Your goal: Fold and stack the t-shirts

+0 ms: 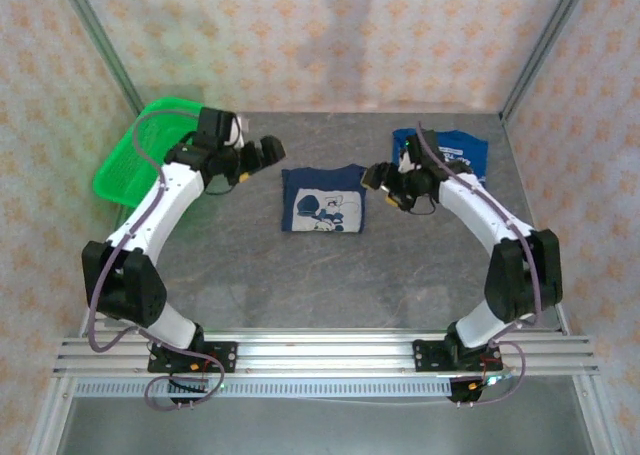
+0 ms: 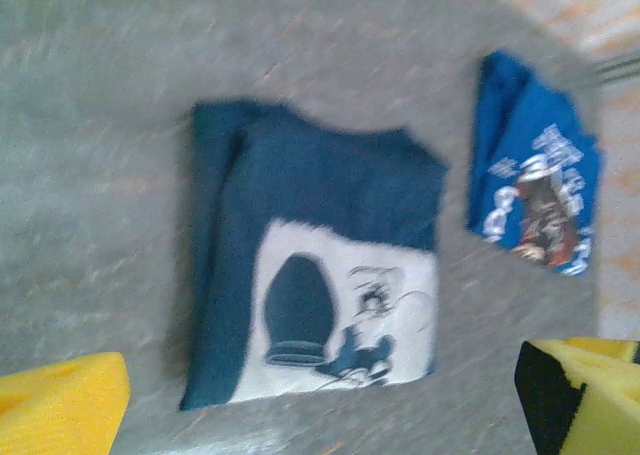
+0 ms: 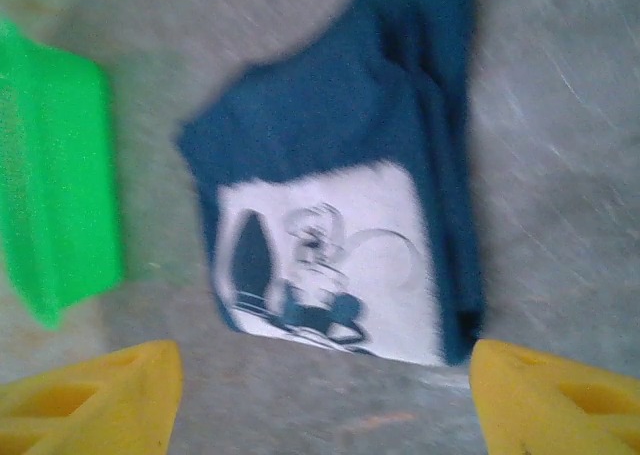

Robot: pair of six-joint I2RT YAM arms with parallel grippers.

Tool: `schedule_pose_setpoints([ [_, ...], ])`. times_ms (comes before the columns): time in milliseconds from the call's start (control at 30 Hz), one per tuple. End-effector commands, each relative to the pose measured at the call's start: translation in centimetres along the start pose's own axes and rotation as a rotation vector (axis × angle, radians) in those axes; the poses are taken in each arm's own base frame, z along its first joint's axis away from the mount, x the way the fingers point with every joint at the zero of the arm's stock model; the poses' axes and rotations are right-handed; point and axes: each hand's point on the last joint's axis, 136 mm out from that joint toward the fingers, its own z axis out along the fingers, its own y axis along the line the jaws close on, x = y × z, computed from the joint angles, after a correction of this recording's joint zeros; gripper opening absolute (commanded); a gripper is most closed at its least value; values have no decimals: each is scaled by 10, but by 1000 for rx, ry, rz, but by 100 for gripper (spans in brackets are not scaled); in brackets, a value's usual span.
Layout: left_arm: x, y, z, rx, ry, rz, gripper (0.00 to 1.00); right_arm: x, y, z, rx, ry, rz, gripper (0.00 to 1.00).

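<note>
Neatly folded into a soft rectangle, the navy tee (image 1: 322,199) shows a white cartoon panel; the blue tee (image 1: 445,150) lies apart. The left gripper (image 1: 264,154) and right gripper (image 1: 377,180) gape, empty.

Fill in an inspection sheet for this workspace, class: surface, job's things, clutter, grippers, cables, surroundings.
Surface: grey table, flat, no spills seen.
Job's things: navy t-shirt with a white graphic, folded, mid-table; blue t-shirt with white lettering, folded, far right; the two lie apart, not stacked.
Clutter: green mesh basket at the far left corner; contents cannot be told.
Grippers: left gripper open, holding nothing, left of the navy t-shirt; right gripper open, holding nothing, right of it.
Cables: purple cables loop along both arms and by the bases.
Surroundings: patterned walls; metal rail at the near edge.
</note>
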Motion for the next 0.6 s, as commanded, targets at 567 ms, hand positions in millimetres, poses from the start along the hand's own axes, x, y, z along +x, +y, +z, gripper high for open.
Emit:
schedule_pose_setpoints([
  [567,40,35,118,-79,150,-35,95,11,20,-4,-71,-119,-86,88],
])
